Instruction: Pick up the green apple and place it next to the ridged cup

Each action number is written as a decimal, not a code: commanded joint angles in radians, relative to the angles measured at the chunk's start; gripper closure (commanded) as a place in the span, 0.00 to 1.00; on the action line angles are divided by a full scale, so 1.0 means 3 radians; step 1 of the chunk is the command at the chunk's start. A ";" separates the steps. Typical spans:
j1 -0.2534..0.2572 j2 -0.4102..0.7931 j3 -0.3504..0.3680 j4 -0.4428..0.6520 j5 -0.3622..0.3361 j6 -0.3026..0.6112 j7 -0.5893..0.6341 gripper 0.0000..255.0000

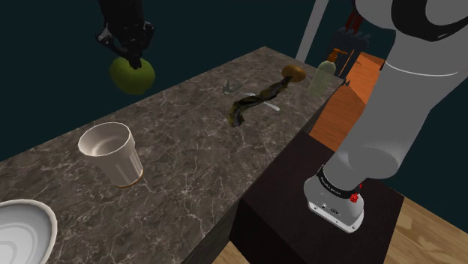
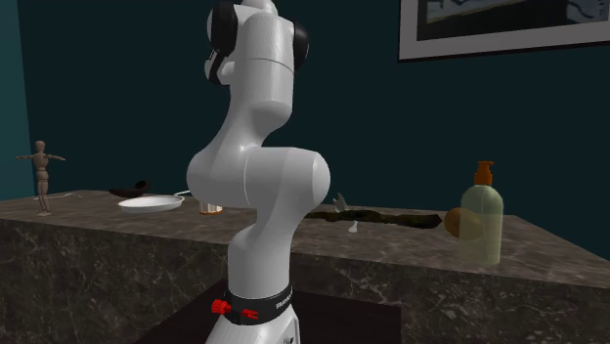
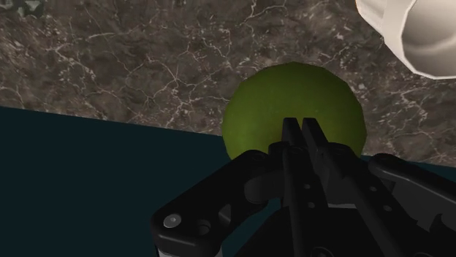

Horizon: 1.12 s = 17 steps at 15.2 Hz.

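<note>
A green apple hangs in the air above the far edge of the dark marble counter, beyond the cup. My black gripper is shut on the apple's top and carries it. In the wrist view the two fingers meet over the apple, which lies over the counter's edge. The ridged cup, pale and upright, stands on the counter near the shoulder view's left. Its rim shows beside the gripper in the wrist view as the cup.
A white bowl sits at the counter's near left corner. A dark twisted strip, a small metal piece and a soap bottle lie further right. A wooden mannequin stands at the counter's end. The stand is below right.
</note>
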 commanded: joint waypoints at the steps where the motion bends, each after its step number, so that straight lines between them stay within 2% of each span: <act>1: -0.0016 -0.0019 -0.0004 -0.0122 0.0007 0.0109 0.0004 1.00; 17: -0.0050 0.0017 -0.0035 -0.0795 -0.0060 0.0804 0.0110 1.00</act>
